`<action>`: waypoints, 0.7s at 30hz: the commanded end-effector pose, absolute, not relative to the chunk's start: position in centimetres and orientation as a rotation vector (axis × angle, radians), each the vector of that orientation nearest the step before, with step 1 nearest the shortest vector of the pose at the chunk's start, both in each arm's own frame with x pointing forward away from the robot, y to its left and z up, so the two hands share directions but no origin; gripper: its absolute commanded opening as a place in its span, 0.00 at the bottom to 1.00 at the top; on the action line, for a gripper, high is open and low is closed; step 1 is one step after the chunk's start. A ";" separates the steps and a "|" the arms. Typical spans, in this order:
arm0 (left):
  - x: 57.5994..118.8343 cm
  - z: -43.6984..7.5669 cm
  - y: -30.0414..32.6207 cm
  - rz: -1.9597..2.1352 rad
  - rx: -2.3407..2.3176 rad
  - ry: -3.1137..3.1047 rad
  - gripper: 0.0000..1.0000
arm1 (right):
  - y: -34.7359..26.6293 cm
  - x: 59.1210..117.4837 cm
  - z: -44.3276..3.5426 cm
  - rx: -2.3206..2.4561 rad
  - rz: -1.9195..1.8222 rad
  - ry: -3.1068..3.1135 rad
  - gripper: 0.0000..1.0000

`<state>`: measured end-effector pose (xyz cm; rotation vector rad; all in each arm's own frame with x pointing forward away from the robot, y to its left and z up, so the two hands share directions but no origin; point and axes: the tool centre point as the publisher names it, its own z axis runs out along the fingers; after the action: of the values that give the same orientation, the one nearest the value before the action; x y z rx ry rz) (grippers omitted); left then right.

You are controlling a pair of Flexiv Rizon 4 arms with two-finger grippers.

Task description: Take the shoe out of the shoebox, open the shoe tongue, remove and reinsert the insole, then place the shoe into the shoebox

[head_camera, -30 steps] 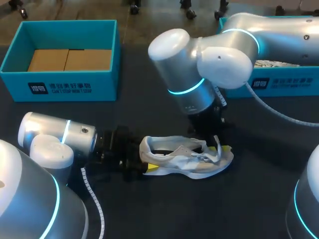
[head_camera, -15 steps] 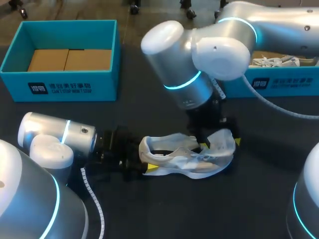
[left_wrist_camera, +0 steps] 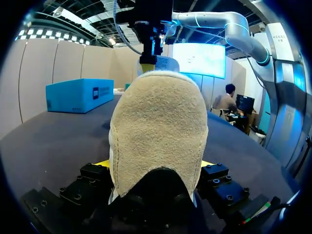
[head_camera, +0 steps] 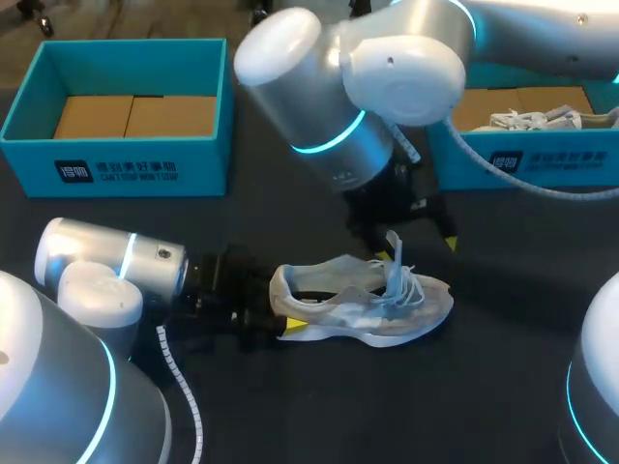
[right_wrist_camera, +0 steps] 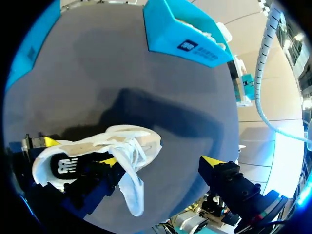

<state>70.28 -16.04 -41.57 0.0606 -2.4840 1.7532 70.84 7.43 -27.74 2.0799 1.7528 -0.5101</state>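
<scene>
Right claw (head_camera: 418, 244) rose, spread wide; left claw (left_wrist_camera: 155, 165) clamps shoe (head_camera: 338, 304).

Black logo + txt on left shoebox (head_camera: 116, 174) & right shoebox (head_camera: 527, 162) fronts; logo inside shoe (right_wrist_camera: 87, 146).

The shoe (head_camera: 363, 307) lies on the table (head_camera: 503, 387), left tool (head_camera: 253, 314) at its heel, right tool (head_camera: 418, 246) over its tongue (head_camera: 395, 253), shoeboxes (head_camera: 126, 169) behind.

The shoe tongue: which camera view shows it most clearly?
The right wrist view: the tongue shows whole, pulled up clear of the shoe, beside the open right gripper. The head view shows it small and upright. In the left wrist view the shoe's heel hides it.
</scene>
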 end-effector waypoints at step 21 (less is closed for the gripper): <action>70.4 -41.6 -16.1 1.749 0.060 -2.487 0.00 | 17.7 74.3 -22.5 1.324 -0.046 2.373 1.00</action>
<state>70.28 -16.05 -41.57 0.0605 -2.4840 1.7533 74.19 17.73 -22.60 1.6290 2.0694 -0.1648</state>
